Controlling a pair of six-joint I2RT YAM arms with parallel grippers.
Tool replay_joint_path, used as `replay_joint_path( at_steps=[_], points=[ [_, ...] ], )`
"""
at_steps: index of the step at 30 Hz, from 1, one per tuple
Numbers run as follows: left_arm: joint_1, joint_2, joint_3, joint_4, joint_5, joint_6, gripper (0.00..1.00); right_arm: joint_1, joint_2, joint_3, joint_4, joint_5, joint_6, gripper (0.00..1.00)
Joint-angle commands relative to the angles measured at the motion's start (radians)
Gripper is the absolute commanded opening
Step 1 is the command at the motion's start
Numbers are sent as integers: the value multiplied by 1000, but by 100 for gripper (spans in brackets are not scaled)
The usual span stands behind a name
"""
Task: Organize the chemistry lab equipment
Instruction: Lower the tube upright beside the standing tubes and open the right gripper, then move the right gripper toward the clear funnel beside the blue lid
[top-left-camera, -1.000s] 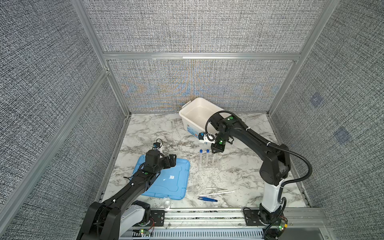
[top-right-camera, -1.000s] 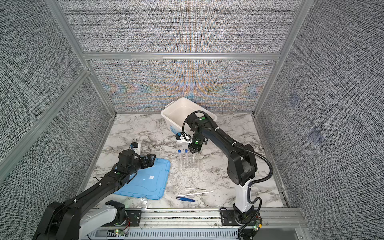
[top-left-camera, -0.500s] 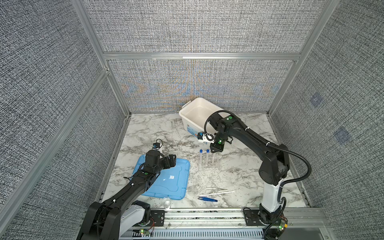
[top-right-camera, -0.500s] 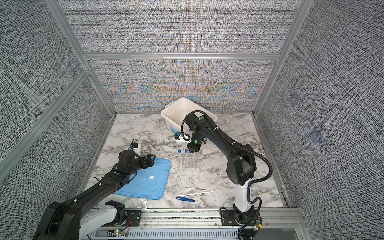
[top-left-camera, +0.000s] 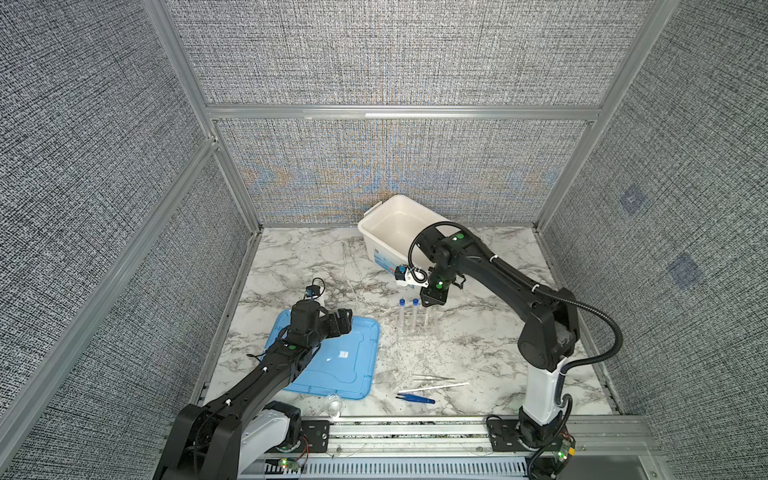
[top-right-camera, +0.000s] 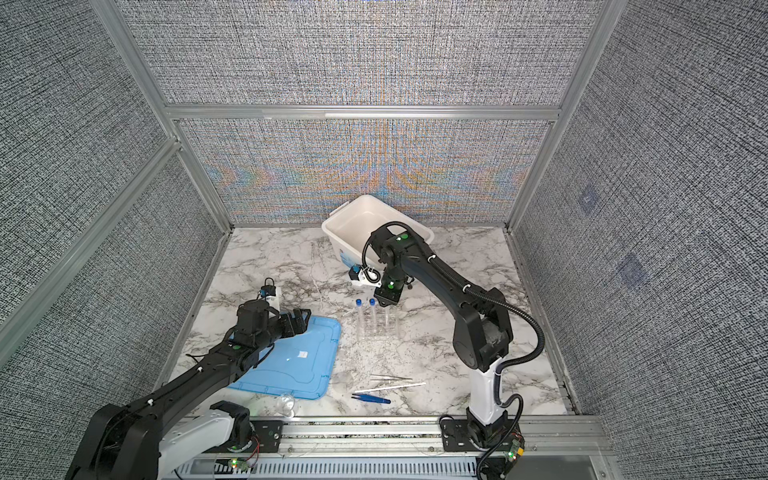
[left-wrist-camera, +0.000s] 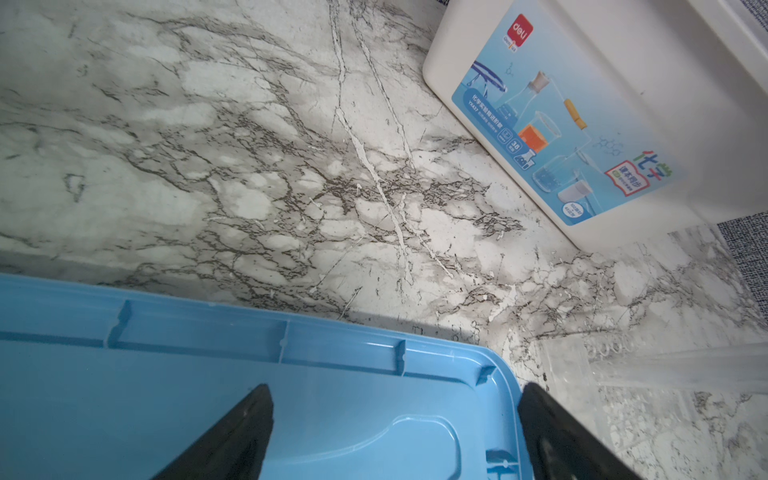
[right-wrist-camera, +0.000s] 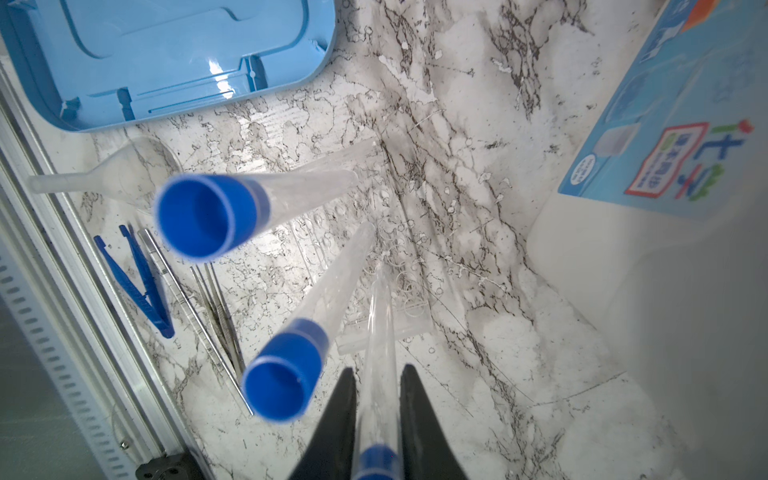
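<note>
Two clear tubes with blue caps (top-left-camera: 402, 302) (top-left-camera: 415, 302) stand upright in the clear rack (top-left-camera: 417, 330) at mid-table. My right gripper (right-wrist-camera: 378, 368) hangs just above the rack and is shut on a third blue-capped tube (right-wrist-camera: 376, 332), whose lower end reaches into the rack. In both top views that gripper (top-left-camera: 430, 305) (top-right-camera: 387, 304) sits beside the two caps. My left gripper (left-wrist-camera: 395, 388) stands open and empty over a corner of the blue lid (top-left-camera: 345, 361). Blue tweezers (top-left-camera: 415, 399), silver tweezers (top-left-camera: 434, 377) and a thin white stick (top-left-camera: 434, 388) lie near the front edge.
The large white tub (top-left-camera: 399, 224) stands at the back, behind the right arm. A small clear glass dish (top-left-camera: 333, 404) sits at the front rail by the lid. A clear funnel-like piece (right-wrist-camera: 124, 170) lies between lid and tweezers.
</note>
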Motion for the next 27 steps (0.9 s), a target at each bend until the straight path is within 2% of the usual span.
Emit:
replay_joint_path(
  at_steps=[1,9,16,24,27],
  points=[
    [0,-3,3,-10,4,7,93,0,-9,-5,-17,1,4,21],
    [1,-3,3,-9,2,8,93,-3,-31,-4,-5,6,5,34],
    [0,-3,2,-9,-9,16,93,-24,-110,-21,40,-29,27,40],
    [-6,-10,4,-2,-13,55,91,-32,-274,-154,261,-54,134,44],
    [-38,-45,6,-6,-54,78,90,-32,-349,-205,351,-45,172,46]
  ],
)
